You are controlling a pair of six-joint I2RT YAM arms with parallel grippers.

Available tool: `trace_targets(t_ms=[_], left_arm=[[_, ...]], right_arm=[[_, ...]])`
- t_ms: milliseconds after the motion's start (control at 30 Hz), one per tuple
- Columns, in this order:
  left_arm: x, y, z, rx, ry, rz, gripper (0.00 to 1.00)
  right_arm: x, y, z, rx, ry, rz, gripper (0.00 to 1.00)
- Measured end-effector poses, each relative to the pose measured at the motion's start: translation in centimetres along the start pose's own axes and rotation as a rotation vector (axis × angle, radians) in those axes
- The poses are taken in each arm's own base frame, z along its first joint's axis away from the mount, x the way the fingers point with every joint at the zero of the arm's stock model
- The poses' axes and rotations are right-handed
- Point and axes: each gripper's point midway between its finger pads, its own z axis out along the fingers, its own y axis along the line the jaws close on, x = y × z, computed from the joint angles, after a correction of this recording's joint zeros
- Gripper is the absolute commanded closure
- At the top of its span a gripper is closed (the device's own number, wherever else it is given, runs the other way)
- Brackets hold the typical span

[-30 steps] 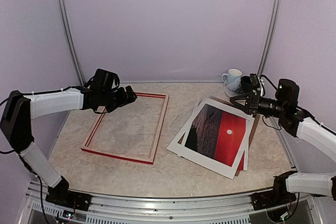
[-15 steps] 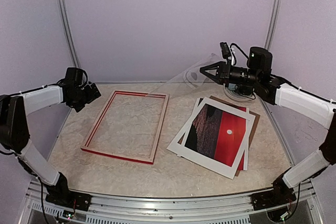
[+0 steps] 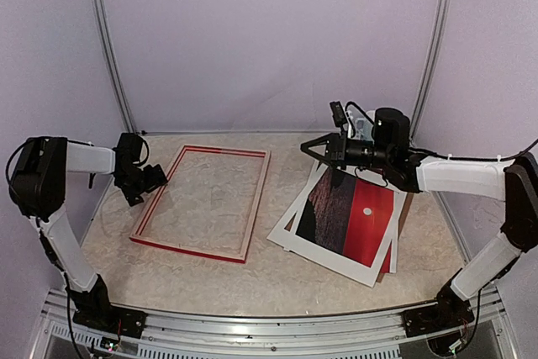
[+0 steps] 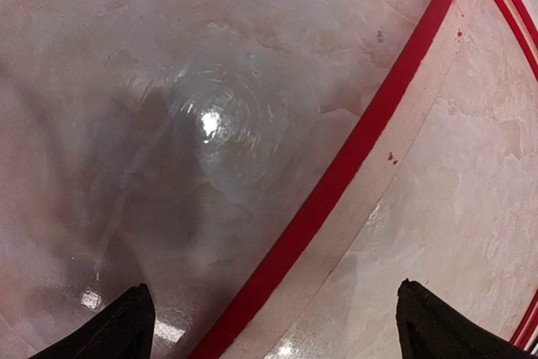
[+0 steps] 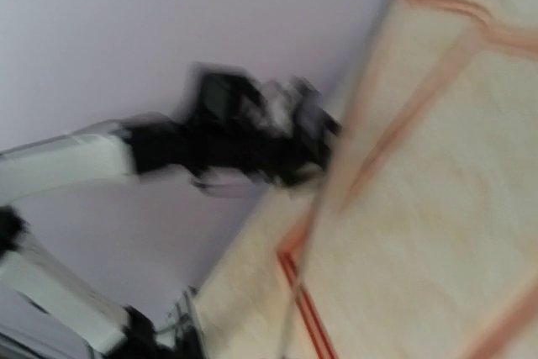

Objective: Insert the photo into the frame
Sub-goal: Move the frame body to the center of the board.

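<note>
Judging the right arm [image 3: 454,176] nearer: jaws shut, anything pinched impossible to tell, poised above the far-left corner of the photo [image 3: 353,216]. Lying face up on a brown backing board [image 3: 404,208] at the right of the tabletop [image 3: 277,283], long axis running away from the arm bases, slightly skewed. Needs carrying left to the frame [image 3: 259,199], flat, well apart, similarly oriented. Left arm [image 3: 88,159] low over the frame's left rail, jaws wide, empty.

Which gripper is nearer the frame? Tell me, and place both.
Left. The left gripper sits open at the frame's left rail, which runs between its fingers in the wrist view. The right gripper is shut, beyond the frame's right rail, near the photo's far corner.
</note>
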Motion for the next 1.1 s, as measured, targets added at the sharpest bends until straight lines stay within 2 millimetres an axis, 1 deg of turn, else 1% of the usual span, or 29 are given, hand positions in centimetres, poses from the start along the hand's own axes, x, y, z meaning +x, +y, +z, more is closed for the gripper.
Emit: trace_targets(t_ms=[133,200,267,367,467,600,800,1100], left_arm=[[0.5,-0.2,0.1,0.02,0.021,-0.007,0.02],[0.7,-0.3,0.2,0.03,0.028,-0.013,0.02],[0.8,-0.5,0.1,0.044,0.025,-0.019,0.02],[1.0,-0.7,0.0,0.061,0.017,-0.026,0.02],[1.8,-1.1,-0.3,0.083,0.014,-0.028,0.02],[3.0,-1.9,-0.7,0.116,0.011,-0.026,0.02],[4.3,-2.9,-1.0,0.169,0.0,-0.033,0.02],[5.7,-4.5,-1.3,0.219,-0.002,-0.017,0.02]], right_arm=[[7.2,-6.4,-1.0,0.121,0.069,0.153,1.0],[10.2,-8.8,-1.8,0.182,0.095,0.223,1.0],[11.9,-10.3,-2.7,0.232,0.093,0.27,1.0],[12.8,-11.3,-3.3,0.27,0.075,0.303,1.0],[12.9,-11.6,-3.6,0.288,0.06,0.32,1.0],[12.6,-11.6,-4.0,0.298,0.035,0.342,1.0],[13.0,-11.7,-4.3,0.305,0.023,0.391,1.0],[12.8,-11.0,-3.8,0.246,0.02,0.459,1.0]])
